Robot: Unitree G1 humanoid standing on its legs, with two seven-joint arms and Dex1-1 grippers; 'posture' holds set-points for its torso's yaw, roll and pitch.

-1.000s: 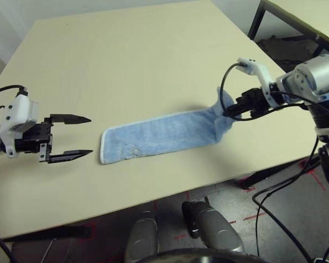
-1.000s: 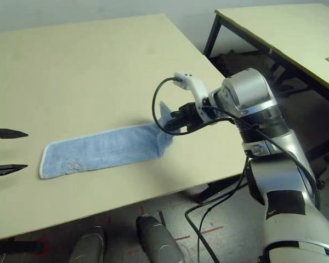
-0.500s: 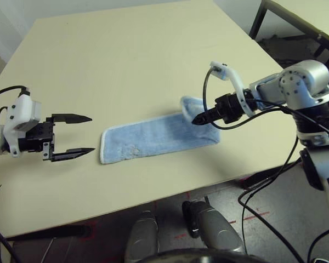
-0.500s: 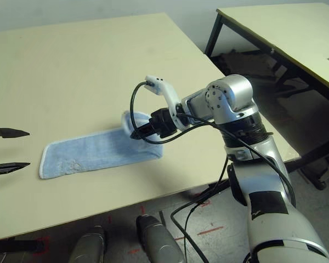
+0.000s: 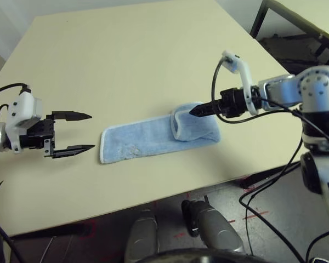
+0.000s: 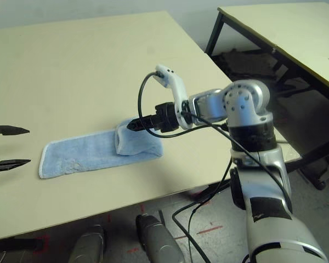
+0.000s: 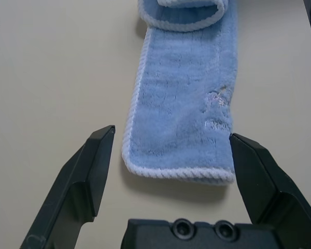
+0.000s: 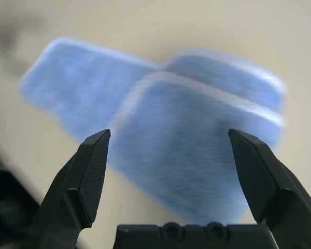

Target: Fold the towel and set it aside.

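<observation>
R gripper [image 5: 193, 111] fingers spread wide, holding nothing, tips poised just above the towel's [image 5: 153, 138] folded-over right end, pointing left and slightly down. L gripper [image 5: 88, 132] fingers also wide apart, empty, just left of the towel's left end, not touching. Towel: light-blue strip w/ white edging, lying flat near the table's [image 5: 126, 66] near edge, about mid-width; right end doubled back over itself in a loose fold, worn patch [image 7: 215, 110] near the left end. Second table [image 6: 285, 33] far right.
</observation>
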